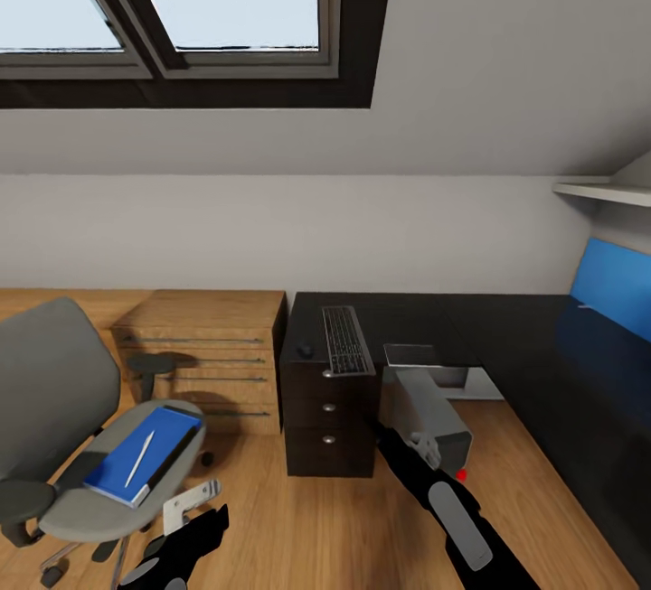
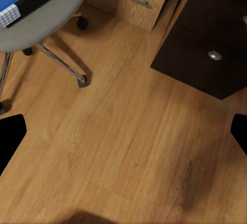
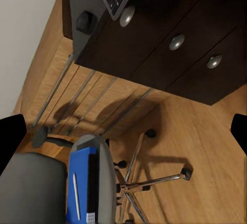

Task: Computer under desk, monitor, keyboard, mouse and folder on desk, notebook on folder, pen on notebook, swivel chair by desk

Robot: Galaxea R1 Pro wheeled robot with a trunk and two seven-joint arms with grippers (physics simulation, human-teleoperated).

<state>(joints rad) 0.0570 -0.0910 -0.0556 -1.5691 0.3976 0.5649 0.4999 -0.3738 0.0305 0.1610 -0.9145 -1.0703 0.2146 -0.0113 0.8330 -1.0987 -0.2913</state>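
Fetching folder [image 1: 136, 456] off swivel chair [image 1: 54, 409] seat next, probably with open-jawed left gripper [image 1: 185, 507]; right gripper's state unclear.

Bright blue folder [image 1: 136, 456] with white pen [image 1: 139, 458] on grey chair [image 1: 54, 391]. Glossy black desk [image 1: 506, 337], blue back panel [image 1: 615, 287]. Dark grey keyboard [image 1: 346, 340], black mouse [image 1: 306, 351]. Light wooden drawers [image 1: 212, 355], wood-grain floor [image 1: 271, 527].

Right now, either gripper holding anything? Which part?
Nothing held. In the wrist views both grippers' fingers stand wide apart with nothing between them. The folder and pen lie untouched on the swivel chair.
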